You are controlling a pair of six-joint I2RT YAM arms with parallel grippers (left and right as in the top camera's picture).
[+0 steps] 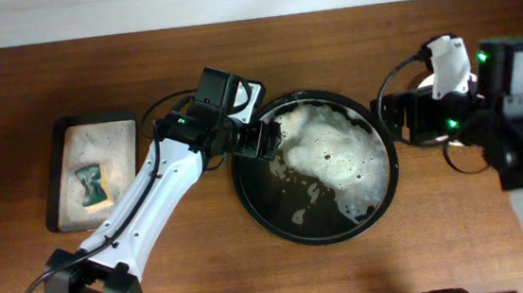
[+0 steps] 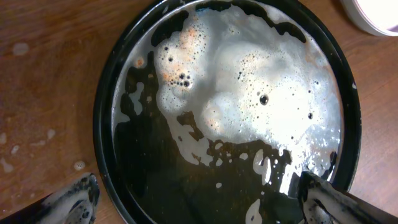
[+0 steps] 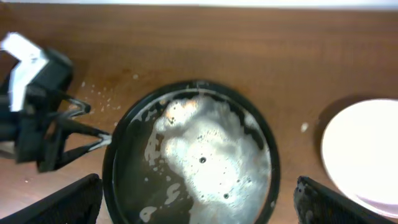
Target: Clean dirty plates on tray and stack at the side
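Plates (image 3: 364, 155) look stacked right of tray (image 2: 102, 124), only foam (image 2: 249, 81) on it; left gripper (image 1: 266, 138), right gripper (image 3: 198, 196) spread wide, empty.

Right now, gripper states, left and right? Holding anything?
Left gripper: open, holding nothing, fingers spread above the tray.
Right gripper: open, holding nothing.

Overhead looks straight down on my whole table (image 1: 46, 70). My left wrist camera sits close above the tray (image 2: 102, 124), my right farther back; all share it.
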